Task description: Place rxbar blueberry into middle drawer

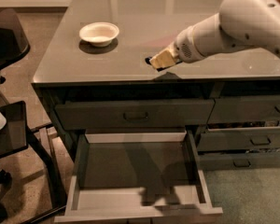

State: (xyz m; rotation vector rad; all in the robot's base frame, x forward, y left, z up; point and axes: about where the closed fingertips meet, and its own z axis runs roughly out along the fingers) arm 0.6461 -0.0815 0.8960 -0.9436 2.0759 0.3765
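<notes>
My gripper [155,61] hovers just above the front edge of the grey tabletop [130,13], right of centre. It is shut on the rxbar blueberry [149,59]. Only a dark sliver of the bar shows at the tan fingertips [162,59]; the rest is hidden by them. The white arm reaches in from the upper right. Below the table's front edge the middle drawer [126,167] stands pulled wide open. Its pale floor is bare and carries the arm's shadow.
A white bowl [99,33] sits on the tabletop at the back left. The shallow top drawer [135,115] is shut above the open one. Narrower drawers [245,139] fill the right column, slightly ajar. A black chair or stand [9,41] is at the left.
</notes>
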